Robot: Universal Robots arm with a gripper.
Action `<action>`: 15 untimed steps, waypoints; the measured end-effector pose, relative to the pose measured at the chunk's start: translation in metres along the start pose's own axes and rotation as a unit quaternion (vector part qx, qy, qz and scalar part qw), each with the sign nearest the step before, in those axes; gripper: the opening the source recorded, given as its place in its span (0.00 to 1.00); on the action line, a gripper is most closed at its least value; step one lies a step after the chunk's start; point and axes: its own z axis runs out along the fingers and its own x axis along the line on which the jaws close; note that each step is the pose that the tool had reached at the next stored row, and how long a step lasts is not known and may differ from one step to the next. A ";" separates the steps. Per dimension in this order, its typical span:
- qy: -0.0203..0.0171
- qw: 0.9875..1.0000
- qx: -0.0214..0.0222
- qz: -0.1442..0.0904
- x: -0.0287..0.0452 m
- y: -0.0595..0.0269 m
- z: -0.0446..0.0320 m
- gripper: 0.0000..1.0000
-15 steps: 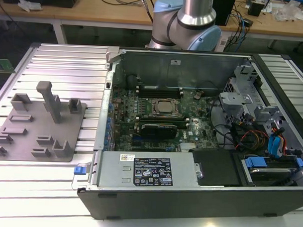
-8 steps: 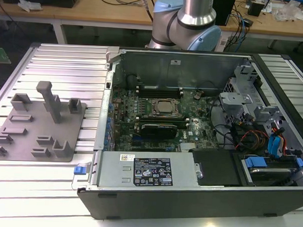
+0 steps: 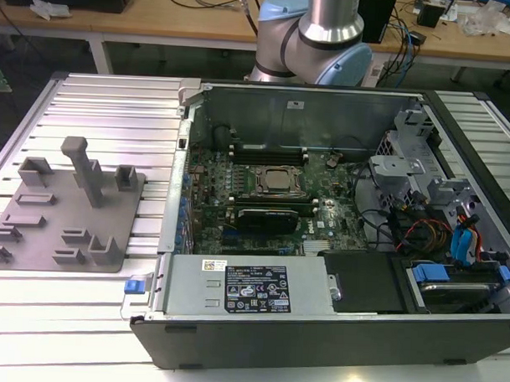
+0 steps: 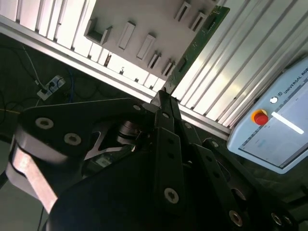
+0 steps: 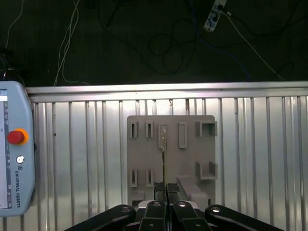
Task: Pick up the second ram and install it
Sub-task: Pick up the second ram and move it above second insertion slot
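Note:
In the second wrist view my gripper (image 4: 166, 94) is shut on one end of the second ram (image 4: 197, 43), a long thin green board that sticks out past the black fingertips. The first wrist view shows the ram (image 5: 163, 159) edge-on as a thin line rising from the gripper (image 5: 166, 186), held well above the grey fixture plate (image 5: 144, 163). In the exterior view the same fixture plate (image 3: 70, 210) lies to the left of the open computer case (image 3: 308, 96), whose motherboard (image 3: 239, 169) has long memory slots (image 3: 265, 149) behind the silver CPU (image 3: 276, 182).
A black expansion card (image 3: 275, 217) sits in front of the CPU. Drive cages and cables (image 3: 422, 205) fill the case's right side. The arm's base (image 3: 315, 42) stands behind the case. A teach pendant (image 5: 9, 159) lies on the ribbed aluminium table (image 5: 250, 159), beside the fixture.

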 end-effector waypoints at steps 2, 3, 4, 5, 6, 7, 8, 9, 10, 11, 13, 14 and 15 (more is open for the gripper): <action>0.000 1.000 0.000 0.000 -0.0007 0.0002 -0.0052 0.09; 0.000 1.000 0.000 0.000 -0.0007 0.0002 -0.0064 0.09; 0.000 1.000 0.000 0.000 -0.0008 0.0002 -0.0064 0.09; 0.000 1.000 0.000 0.000 -0.0008 0.0002 -0.0064 0.09; 0.000 1.000 0.000 0.000 -0.0009 -0.0003 -0.0067 0.09; 0.000 1.000 0.000 0.000 -0.0010 -0.0072 -0.0068 0.09; 0.000 1.000 0.000 0.000 -0.0011 -0.0128 -0.0068 0.09; 0.000 1.000 0.000 0.000 -0.0013 -0.0202 -0.0069 0.09; 0.000 1.000 0.000 0.000 -0.0014 -0.0242 -0.0069 0.09; 0.000 1.000 0.000 0.000 -0.0015 -0.0278 -0.0069 0.09; 0.000 1.000 0.000 0.000 -0.0017 -0.0364 -0.0069 0.09; 0.000 1.000 0.000 0.000 -0.0018 -0.0408 -0.0070 0.09; 0.000 1.000 0.000 0.000 -0.0020 -0.0477 -0.0070 0.09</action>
